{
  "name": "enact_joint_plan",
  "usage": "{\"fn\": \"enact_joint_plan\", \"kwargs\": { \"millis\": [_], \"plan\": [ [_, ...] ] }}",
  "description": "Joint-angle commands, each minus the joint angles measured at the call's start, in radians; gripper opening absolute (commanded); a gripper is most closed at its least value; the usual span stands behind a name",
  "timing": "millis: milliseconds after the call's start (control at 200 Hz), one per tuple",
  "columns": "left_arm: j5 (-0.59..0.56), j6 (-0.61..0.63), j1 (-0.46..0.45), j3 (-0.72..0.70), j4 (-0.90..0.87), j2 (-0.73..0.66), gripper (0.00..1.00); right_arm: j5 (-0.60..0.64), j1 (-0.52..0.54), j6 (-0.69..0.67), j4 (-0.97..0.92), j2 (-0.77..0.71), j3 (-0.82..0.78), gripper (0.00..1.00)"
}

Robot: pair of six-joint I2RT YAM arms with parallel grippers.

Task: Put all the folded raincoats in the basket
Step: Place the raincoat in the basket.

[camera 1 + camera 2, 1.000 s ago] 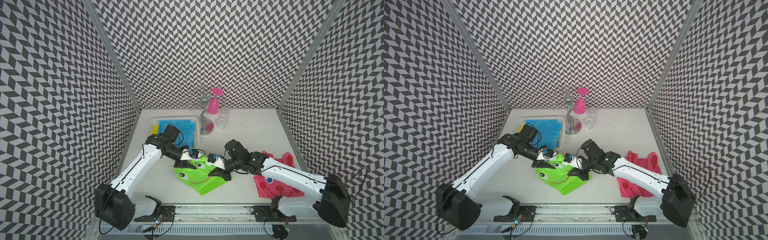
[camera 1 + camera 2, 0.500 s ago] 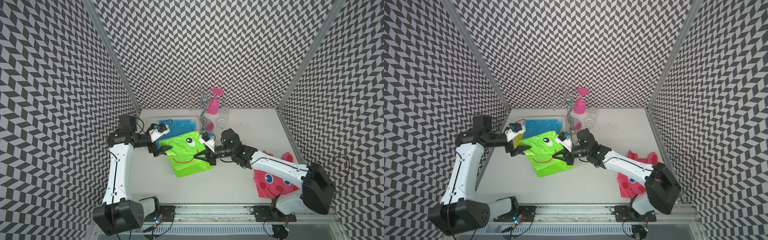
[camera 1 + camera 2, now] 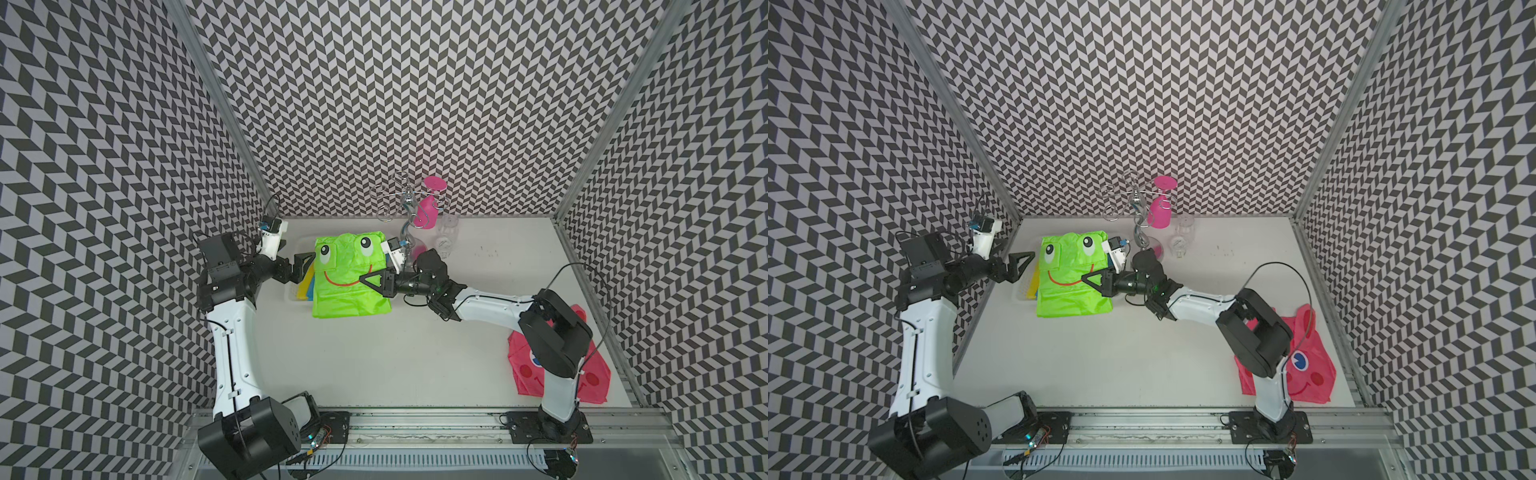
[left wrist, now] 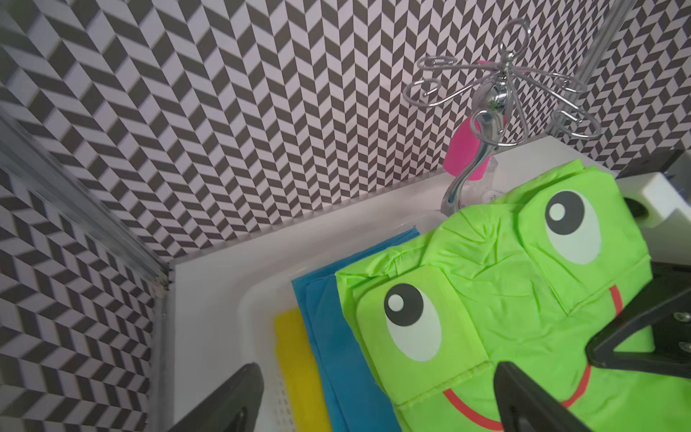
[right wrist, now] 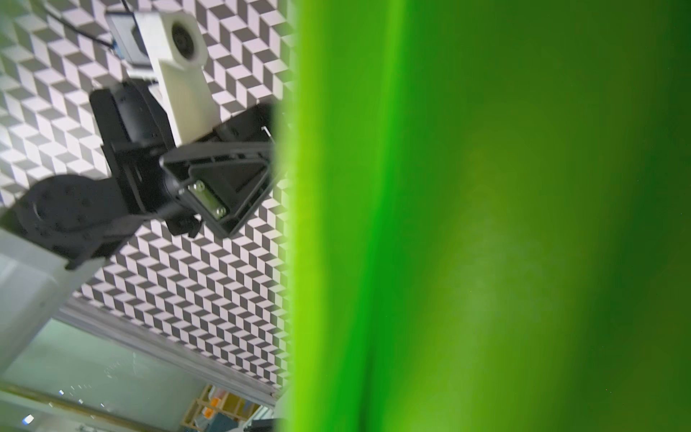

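At left centre in both top views the left claw (image 3: 302, 266) stands spread wide and grasps nothing. Its black fingers are just beside the left edge of the bright green folded raincoat with the frog face (image 3: 349, 274). That raincoat is held in the air above the shallow white perforated plastic basket (image 4: 261, 295) in the upper middle of the frame. Its lower part hangs in the air in front of the near rim. To its right the right claw (image 3: 376, 283) is clenched on the raincoat's right edge, and the right wrist view is filled with blurred green.

With only one side gripped, I judge that a pull by the right arm could swing the slippery fabric rightward or undo the fold. If the claw lets go as things lie, the overhanging part would likely rest outside the rim. The right wrist also sits close to the chrome wire cup stand (image 3: 408, 203) just behind it, so a careless lift could knock it.

The basket holds a yellow folded sheet (image 4: 295, 355) and a blue one (image 4: 325, 336) beneath the green raincoat. An upturned pink cup (image 3: 428, 205) hangs on the stand, and a clear glass (image 3: 448, 239) stands beside it, seemingly empty. At lower right a pink raincoat (image 3: 598, 378) lies on the table, outside any container.
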Motion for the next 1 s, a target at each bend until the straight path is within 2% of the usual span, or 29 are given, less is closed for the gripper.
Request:
{"fn": "enact_joint_plan", "kwargs": {
  "millis": [0,155,376,756,996],
  "plan": [
    [0.009,-0.065,-0.001,-0.069,0.132,0.006,1.00,0.060,0.004,0.150,0.191,0.044,0.018,0.00],
    [-0.071,-0.013,-0.017,-0.122,0.172,0.019,1.00,0.069,0.002,0.294,0.335,0.128,-0.004,0.00],
    [-0.138,0.024,-0.060,-0.203,0.234,0.026,1.00,0.044,-0.005,0.417,0.390,0.232,0.055,0.00],
    [-0.228,0.055,-0.135,-0.265,0.315,0.052,1.00,0.013,-0.056,0.417,0.301,0.299,0.179,0.00],
    [-0.310,0.055,-0.211,-0.281,0.359,0.065,1.00,-0.037,-0.084,0.427,0.260,0.394,0.294,0.00]
  ]
}}
